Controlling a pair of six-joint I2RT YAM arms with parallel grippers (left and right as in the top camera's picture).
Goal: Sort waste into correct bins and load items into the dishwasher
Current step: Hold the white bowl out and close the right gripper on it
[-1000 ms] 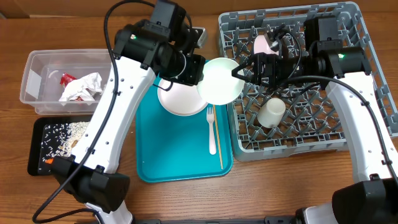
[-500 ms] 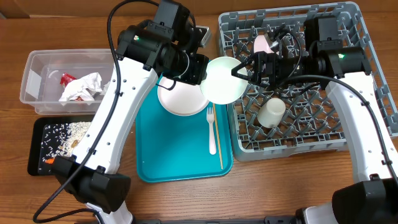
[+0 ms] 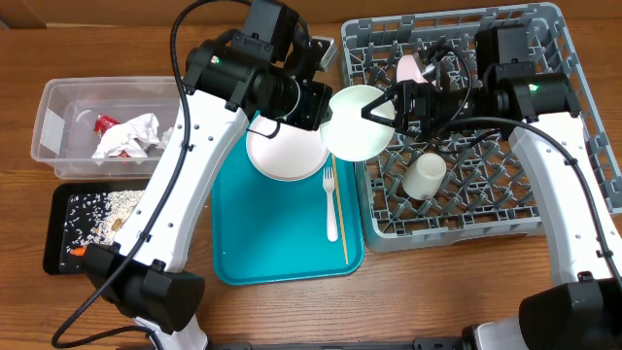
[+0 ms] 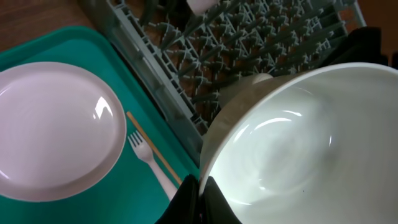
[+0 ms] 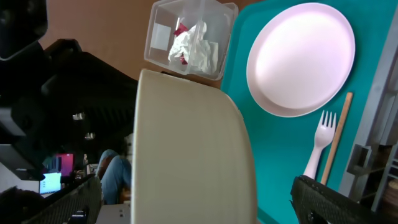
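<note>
My left gripper point(image 4: 200, 193) is shut on the rim of a white bowl point(image 3: 356, 126) and holds it tilted over the left edge of the grey dish rack point(image 3: 544, 58). My right gripper point(image 3: 385, 109) is open; the bowl's outer wall point(image 5: 193, 155) sits between its fingers point(image 5: 202, 199) with gaps on both sides. A white plate point(image 3: 284, 156), a white fork point(image 3: 330, 199) and a thin wooden stick point(image 3: 342, 219) lie on the teal tray point(image 3: 262, 243). A small white cup point(image 3: 425, 177) rests in the rack.
The clear tub point(image 3: 58, 117) at the left holds crumpled napkins and a red wrapper point(image 3: 126, 136). The black tray point(image 3: 58, 228) below it holds grain scraps and a small carrot point(image 3: 75, 252). A pinkish item point(image 3: 410, 68) sits in the rack's back.
My left arm has carried the bowl a little to the right, over the rack's edge and in between the right gripper's fingers. The right arm has stayed still.
</note>
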